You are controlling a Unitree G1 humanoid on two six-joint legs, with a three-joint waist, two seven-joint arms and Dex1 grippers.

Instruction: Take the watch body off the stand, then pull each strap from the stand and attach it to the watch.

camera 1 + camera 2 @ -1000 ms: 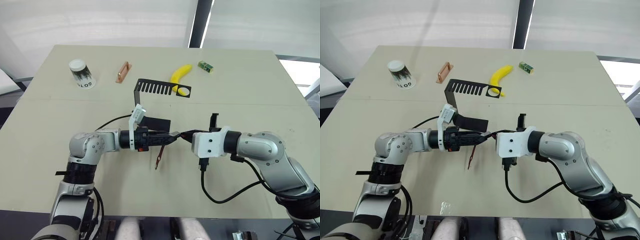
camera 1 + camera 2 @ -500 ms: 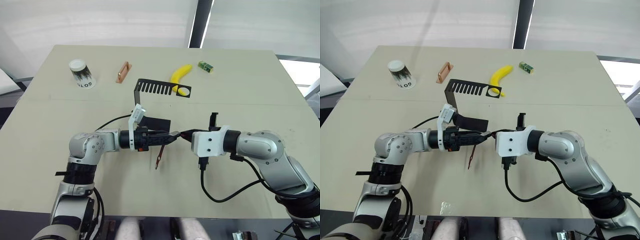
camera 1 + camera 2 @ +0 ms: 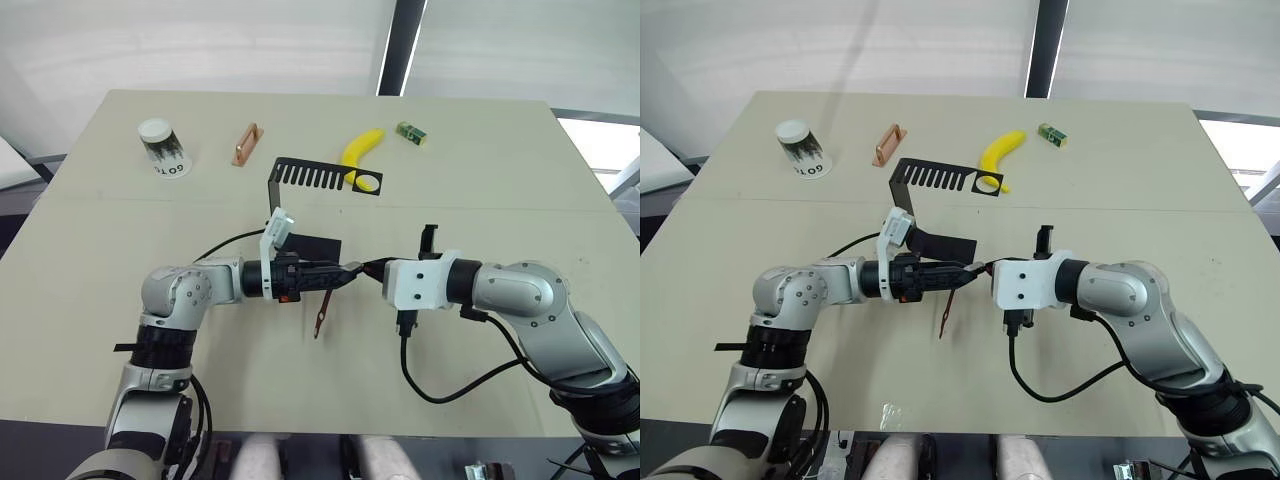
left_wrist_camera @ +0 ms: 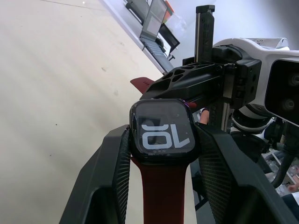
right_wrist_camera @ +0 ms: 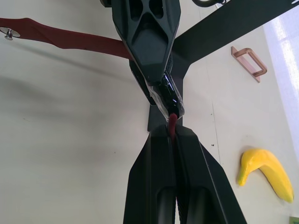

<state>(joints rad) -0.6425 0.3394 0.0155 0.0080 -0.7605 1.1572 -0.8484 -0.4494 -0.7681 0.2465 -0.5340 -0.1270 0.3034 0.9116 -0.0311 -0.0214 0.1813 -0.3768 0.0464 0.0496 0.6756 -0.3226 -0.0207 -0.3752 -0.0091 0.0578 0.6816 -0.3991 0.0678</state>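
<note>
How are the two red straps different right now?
One strap hangs loose from the watch, which the left pincer holds. The other strap is pinched in the right pincer, its end at the watch's opposite edge. The hanging one shows full length; the pinched one shows just a bit. Both are dark red.

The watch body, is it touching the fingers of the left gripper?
Touching. The left wrist view shows the watch body clamped between the left gripper's fingers, no gap either side.
</note>
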